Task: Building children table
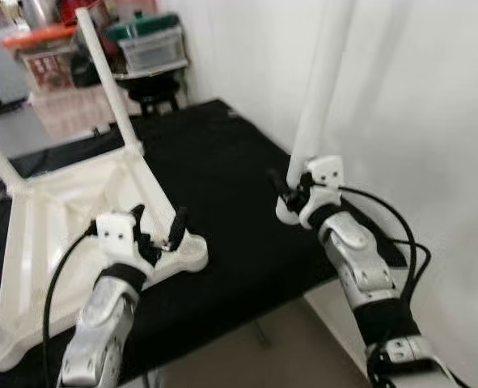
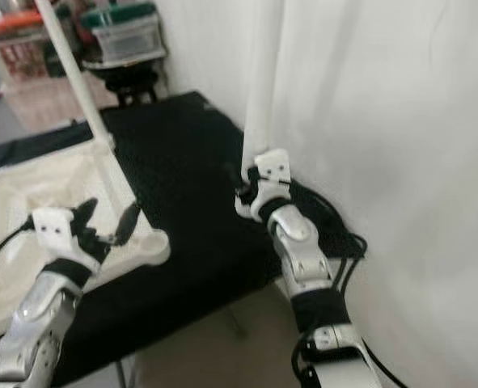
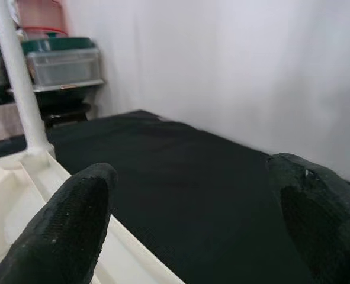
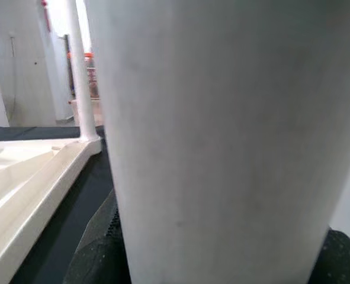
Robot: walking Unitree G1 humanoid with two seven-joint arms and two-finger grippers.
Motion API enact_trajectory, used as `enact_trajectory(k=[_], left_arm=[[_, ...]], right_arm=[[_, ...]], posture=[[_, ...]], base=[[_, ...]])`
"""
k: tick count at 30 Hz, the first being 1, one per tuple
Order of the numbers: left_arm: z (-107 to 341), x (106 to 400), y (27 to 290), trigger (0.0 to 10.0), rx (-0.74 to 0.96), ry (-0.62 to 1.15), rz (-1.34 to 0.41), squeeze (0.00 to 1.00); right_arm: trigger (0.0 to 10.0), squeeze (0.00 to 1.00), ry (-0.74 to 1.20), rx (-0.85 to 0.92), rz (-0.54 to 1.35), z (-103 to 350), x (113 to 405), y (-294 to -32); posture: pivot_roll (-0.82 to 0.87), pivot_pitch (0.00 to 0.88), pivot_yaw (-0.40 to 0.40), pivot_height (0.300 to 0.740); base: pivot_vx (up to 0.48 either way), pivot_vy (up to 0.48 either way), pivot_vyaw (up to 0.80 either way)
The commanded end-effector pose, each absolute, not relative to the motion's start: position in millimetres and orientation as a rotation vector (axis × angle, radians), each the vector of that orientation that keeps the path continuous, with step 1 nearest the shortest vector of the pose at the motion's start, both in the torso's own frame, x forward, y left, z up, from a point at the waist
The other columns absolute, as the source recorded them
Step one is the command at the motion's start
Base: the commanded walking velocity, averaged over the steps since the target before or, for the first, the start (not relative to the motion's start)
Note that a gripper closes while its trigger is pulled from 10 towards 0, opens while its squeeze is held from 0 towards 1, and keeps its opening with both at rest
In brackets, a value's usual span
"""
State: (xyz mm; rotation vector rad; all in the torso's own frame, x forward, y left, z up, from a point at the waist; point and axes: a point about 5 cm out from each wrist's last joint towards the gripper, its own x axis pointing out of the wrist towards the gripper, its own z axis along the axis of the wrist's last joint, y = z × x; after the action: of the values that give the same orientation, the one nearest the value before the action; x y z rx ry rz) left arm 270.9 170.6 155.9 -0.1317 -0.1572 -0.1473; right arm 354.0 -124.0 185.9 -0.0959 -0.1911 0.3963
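Note:
An upturned white children's table [image 1: 61,218] lies on a black mat [image 1: 230,162]. One white leg [image 1: 107,81] stands fitted at its far right corner, and another rises at the far left. My left gripper [image 1: 158,222] hovers open just above the table's near right corner [image 1: 192,252], with nothing between its fingers [image 3: 74,219]. My right gripper [image 1: 291,192] is shut on a loose white leg [image 1: 318,89] and holds it upright over the mat, to the right of the table. In the right wrist view this leg [image 4: 222,136] sits close against the camera.
A white wall [image 1: 416,97] runs close along the right. Clear storage bins [image 1: 150,44] sit on a dark stool at the back, with more clutter beside them. Black cables [image 1: 400,234] loop off my right arm. The mat's near edge stands above bare floor [image 1: 255,356].

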Motion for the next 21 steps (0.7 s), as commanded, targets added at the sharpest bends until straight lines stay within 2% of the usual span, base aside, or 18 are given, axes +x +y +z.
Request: enact_trajectory(k=[1,3,6,8,14,21], left_arm=[[151.5,269.2,180.8,10.0,-0.118,-0.134,-0.104,0.00],[151.4,268.6,183.0,10.0,-0.139,-0.136,-0.075,0.00],[151.7,268.3,183.6,10.0,-0.140,-0.136,-0.071,0.00],[150.8,267.4,183.0,10.0,-0.134,-0.123,-0.083,0.00],[148.6,264.8,179.1,10.0,-0.122,-0.094,-0.108,0.00],[147.8,261.7,177.9,10.0,-0.142,-0.090,-0.092,0.00]], right_arm=[[10.0,0.00,-0.229,-0.112,0.461,192.9,352.3,-108.4],[10.0,0.00,-0.221,-0.089,0.566,191.2,347.1,-102.9],[10.0,0.00,-0.219,-0.061,0.588,191.4,345.2,-102.0],[10.0,0.00,-0.215,-0.055,0.619,191.2,343.0,-100.4],[10.0,0.00,-0.210,-0.068,0.687,191.7,337.8,-96.6],[10.0,0.00,-0.191,-0.081,0.722,189.4,336.3,-97.4]], posture=[[-0.14,0.000,0.068,0.740],[-0.13,0.000,0.069,0.740],[-0.13,0.000,0.069,0.740],[-0.13,0.000,0.072,0.740],[-0.12,0.000,0.070,0.740],[-0.12,0.000,0.061,0.740]], base=[[0.304,0.000,0.00],[0.127,0.000,0.00],[0.000,0.000,0.00],[0.000,0.000,0.80],[0.000,-0.448,0.80],[0.000,0.000,0.80]])
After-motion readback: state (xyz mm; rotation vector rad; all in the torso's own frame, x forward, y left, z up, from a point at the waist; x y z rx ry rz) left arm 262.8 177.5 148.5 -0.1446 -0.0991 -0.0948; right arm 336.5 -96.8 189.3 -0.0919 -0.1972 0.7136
